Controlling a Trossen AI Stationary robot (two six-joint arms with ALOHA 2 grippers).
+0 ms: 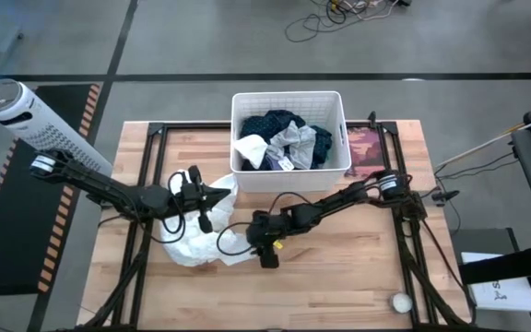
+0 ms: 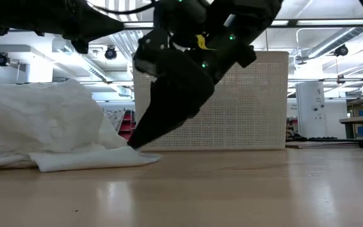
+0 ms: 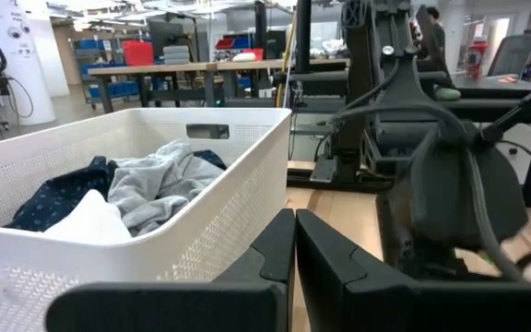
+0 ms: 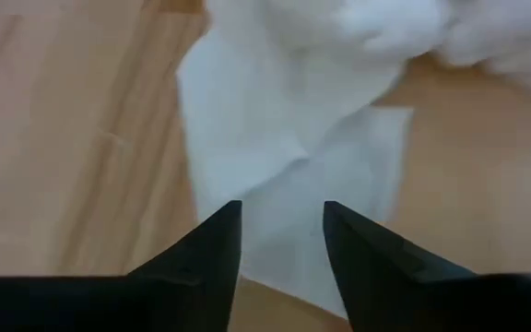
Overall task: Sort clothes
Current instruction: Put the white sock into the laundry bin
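white garment (image 1: 196, 242) spread on table (image 1: 339, 277), near-left of basket (image 1: 339, 129), a flat flap reaching right | right hand (image 4: 282, 235) fingers narrowly apart, tips down at that flap's edge, flap directly ahead between them; nearer arm | left hand (image 3: 295, 244) fingers closed, empty, above garment's far side, facing basket | other clothes (image 1: 284, 138) in basket

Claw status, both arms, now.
Left claw: shut, holding nothing, above the white garment.
Right claw: open, tips down on the white garment's edge.
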